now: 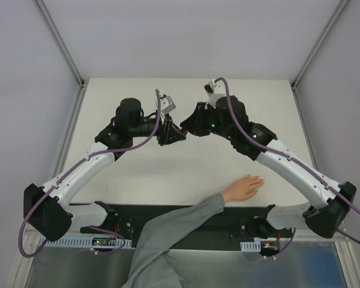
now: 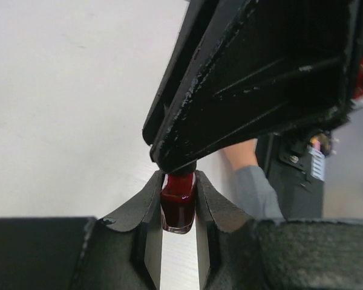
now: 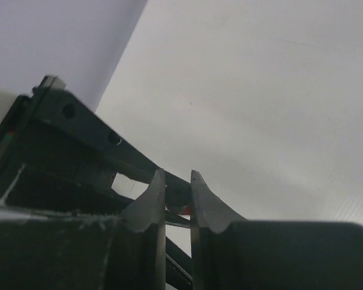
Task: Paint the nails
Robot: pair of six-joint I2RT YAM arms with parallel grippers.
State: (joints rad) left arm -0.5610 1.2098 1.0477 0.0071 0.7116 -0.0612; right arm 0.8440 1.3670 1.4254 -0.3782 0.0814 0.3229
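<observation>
Both arms are bent out wide at the elbows and reach in toward the middle of the table (image 1: 168,171), wrists roughly level and tips meeting nose to nose at the far centre. The left arm runs up from its base at lower left, and the left gripper (image 1: 170,133) points right. The right arm mirrors it, with the right gripper (image 1: 189,127) pointing left. On my left wrist cam the left fingers (image 2: 146,208) are clamped on a small dark red bottle (image 2: 178,208), one pad on each side and the glass squeezed between them, so that's a firm grip. The right gripper's tips sit directly on top of that bottle at its black cap (image 2: 189,164). On the right wrist cam the jaws are narrow, with only a thin slot between the right fingers (image 3: 151,202) and a dark shape plus a speck of red in the gap. I can't tell whether the pads are actually pressing the cap or just standing around it. A bare hand (image 1: 243,188) in a grey sleeve (image 1: 180,225) lies flat, palm down, on the near right part of the table, fingers pointing right, well apart from both grippers. The nails (image 1: 259,181) are at those fingertips, too small for me to make out from the top cam. Neither gripper is touching the hand.
</observation>
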